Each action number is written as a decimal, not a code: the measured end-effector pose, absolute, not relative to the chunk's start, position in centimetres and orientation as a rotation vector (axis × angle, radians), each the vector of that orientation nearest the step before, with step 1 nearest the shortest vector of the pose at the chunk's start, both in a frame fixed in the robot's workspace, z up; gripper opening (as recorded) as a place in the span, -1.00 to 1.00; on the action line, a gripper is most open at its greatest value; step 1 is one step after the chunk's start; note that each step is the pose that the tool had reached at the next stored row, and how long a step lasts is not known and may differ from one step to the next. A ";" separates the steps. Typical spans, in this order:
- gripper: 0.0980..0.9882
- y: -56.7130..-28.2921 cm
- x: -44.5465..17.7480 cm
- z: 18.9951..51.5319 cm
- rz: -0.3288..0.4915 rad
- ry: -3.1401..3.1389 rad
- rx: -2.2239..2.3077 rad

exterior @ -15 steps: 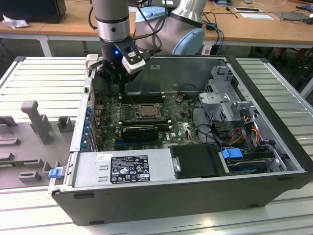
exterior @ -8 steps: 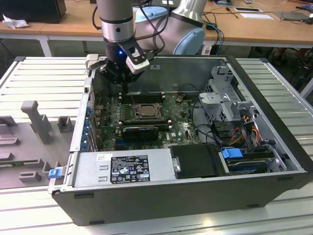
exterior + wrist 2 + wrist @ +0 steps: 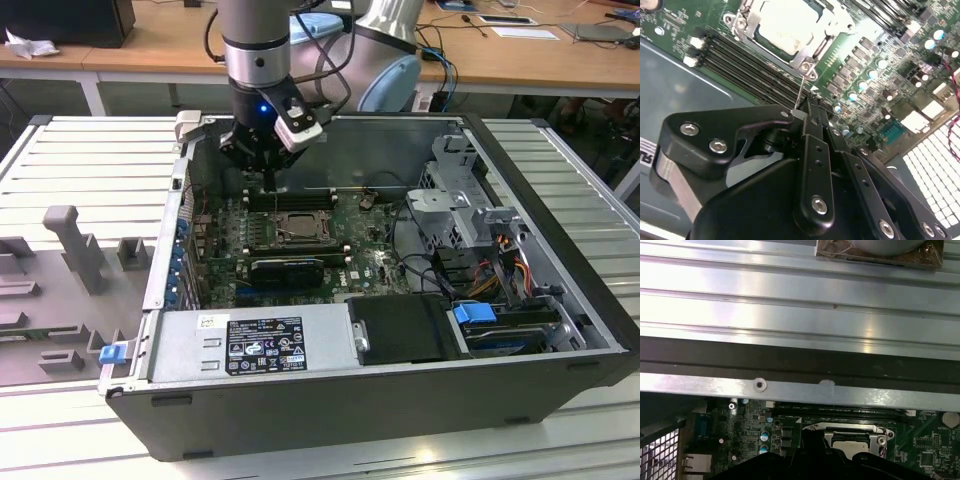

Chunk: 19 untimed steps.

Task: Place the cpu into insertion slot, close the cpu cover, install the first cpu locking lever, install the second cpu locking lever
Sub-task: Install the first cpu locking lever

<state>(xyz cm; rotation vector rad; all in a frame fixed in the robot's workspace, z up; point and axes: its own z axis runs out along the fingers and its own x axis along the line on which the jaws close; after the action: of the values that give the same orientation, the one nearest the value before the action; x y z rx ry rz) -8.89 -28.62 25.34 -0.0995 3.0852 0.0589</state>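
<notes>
The cpu (image 3: 790,22) lies pale and flat in the insertion slot (image 3: 300,228) on the green board. The cpu cover (image 3: 747,22), a metal frame, lies down around the chip. In the first wrist view the same cpu (image 3: 850,445) shows through the cover's window. A thin wire cpu locking lever (image 3: 800,90) rises from the socket's corner up to my fingertips. My gripper (image 3: 807,109) hangs just behind the socket, over the memory slots, fingers together on the lever's end. In the exterior view the gripper (image 3: 272,183) stands low inside the case.
Long black memory slots (image 3: 750,65) run beside the socket. The case's back wall (image 3: 800,390) is close to the gripper. A power supply (image 3: 250,345), a drive cage (image 3: 470,215) and loose cables (image 3: 420,260) fill the exterior view's right and front.
</notes>
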 end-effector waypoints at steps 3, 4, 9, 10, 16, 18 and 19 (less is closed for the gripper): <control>-0.98 -28.6 -7.8 25.2 0.059 3.085 -0.100; -0.98 -28.6 -7.2 25.2 0.059 3.085 -0.099; -0.98 -28.6 -6.1 25.1 0.059 3.086 -0.099; -0.98 -28.6 -5.9 25.0 0.059 3.086 -0.099; -0.98 -28.6 -4.3 24.9 0.059 3.086 -0.099; -0.98 -28.6 -3.4 24.9 0.059 3.087 -0.100; -0.98 -28.6 -3.0 24.8 0.059 3.087 -0.099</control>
<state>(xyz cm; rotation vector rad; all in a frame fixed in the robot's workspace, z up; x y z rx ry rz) -3.03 -28.62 24.83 -0.0992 3.0870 0.0586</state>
